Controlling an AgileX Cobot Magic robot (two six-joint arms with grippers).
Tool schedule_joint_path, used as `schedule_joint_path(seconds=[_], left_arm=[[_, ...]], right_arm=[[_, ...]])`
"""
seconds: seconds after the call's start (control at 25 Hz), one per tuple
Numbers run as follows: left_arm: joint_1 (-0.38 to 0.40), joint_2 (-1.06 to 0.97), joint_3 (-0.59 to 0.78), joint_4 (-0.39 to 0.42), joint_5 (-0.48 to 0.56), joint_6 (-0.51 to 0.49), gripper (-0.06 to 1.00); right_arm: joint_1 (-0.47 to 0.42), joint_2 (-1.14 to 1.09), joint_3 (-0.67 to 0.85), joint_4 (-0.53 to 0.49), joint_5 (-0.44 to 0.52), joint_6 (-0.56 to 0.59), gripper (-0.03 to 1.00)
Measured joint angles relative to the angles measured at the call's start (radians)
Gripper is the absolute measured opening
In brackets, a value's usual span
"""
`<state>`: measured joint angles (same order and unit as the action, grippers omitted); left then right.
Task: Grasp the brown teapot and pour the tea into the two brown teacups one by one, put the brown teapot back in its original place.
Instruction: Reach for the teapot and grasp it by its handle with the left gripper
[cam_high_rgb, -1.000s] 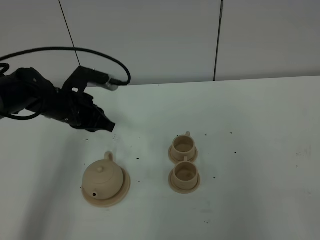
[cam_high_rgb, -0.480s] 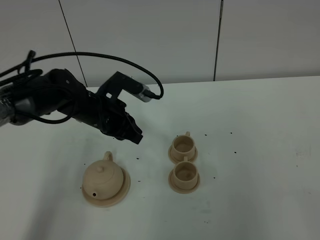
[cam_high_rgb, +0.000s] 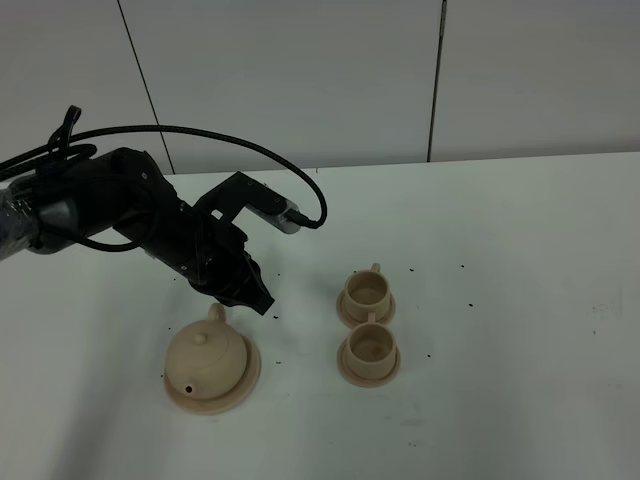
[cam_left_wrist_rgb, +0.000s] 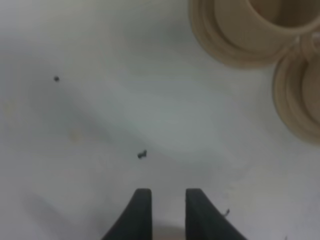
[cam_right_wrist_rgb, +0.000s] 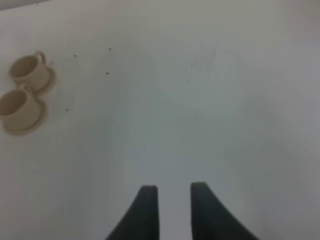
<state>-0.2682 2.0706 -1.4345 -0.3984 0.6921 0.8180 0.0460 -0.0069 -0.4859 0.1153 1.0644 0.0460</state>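
Your teapot (cam_high_rgb: 205, 358) sits upright, lid on, on its wide saucer (cam_high_rgb: 252, 383) at the near left of the white table (cam_high_rgb: 520, 300). Its loop handle (cam_high_rgb: 216, 313) points back toward the left gripper (cam_high_rgb: 262, 304), which hovers just beside it. That gripper's fingers (cam_left_wrist_rgb: 143, 212) stand a narrow gap apart with nothing between them. To the teapot's right, the far cup (cam_high_rgb: 366, 291) and near cup (cam_high_rgb: 369, 346) stand close together on small saucers (cam_high_rgb: 386, 372). Your right gripper (cam_right_wrist_rgb: 173, 200) is over bare table, well away from the cups. Its fingers are likewise slightly apart and empty.
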Motion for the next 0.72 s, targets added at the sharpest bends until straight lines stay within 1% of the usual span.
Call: schedule_joint_path(seconds=[0.4, 0.64, 0.72], left_arm=[[0.000, 0.000, 0.000, 0.021, 0.017, -0.042, 0.24], [0.000, 0.000, 0.000, 0.124, 0.050, -0.105, 0.24], [0.000, 0.000, 0.000, 0.137, 0.052, -0.116, 0.24]], right_arm=[[0.000, 0.000, 0.000, 0.000, 0.000, 0.000, 0.17], [0.000, 0.000, 0.000, 0.000, 0.000, 0.000, 0.18], [0.000, 0.000, 0.000, 0.000, 0.000, 0.000, 0.18]])
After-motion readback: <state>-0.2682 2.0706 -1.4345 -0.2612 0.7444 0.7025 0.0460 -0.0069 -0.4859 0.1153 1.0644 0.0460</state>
